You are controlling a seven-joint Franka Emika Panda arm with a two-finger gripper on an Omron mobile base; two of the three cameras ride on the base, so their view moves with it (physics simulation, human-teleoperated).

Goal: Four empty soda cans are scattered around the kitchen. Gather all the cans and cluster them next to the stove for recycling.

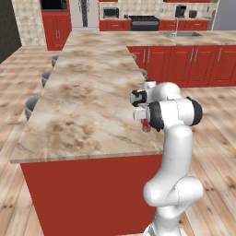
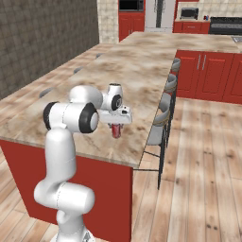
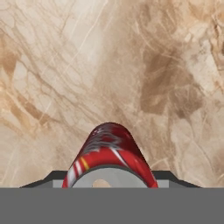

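a red soda can (image 3: 111,153) stands between the two dark finger tips of the gripper (image 3: 109,183), its silver top facing the hand camera and its body running down toward the marble below. the fingers sit tight against the can on either side, so the gripper is clamped on it. in the right base view the can (image 2: 116,130) hangs upright under the hand, just above the island counter (image 2: 137,80) near its front right corner; whether its bottom touches the marble or is a little off it is hard to tell from here. in the left base view only a sliver of the red can (image 1: 145,125) peeks out beside the arm's dark wrist joint, at the near right edge of the beige-brown countertop (image 1: 87,101).

the white arm bends over the counter from the front of the island, its hand pointing down. grey bar stools (image 2: 163,113) line the island's side, tucked under the overhang above the wood plank floor (image 2: 198,165). the island's base is red like the cabinets (image 1: 184,64) behind it.

far across the kitchen, against the tan tiled back wall, the black stove (image 1: 144,22) sits among red cabinets, well apart from the can. a sink with a faucet (image 1: 179,33) lies in the counter in front of it.
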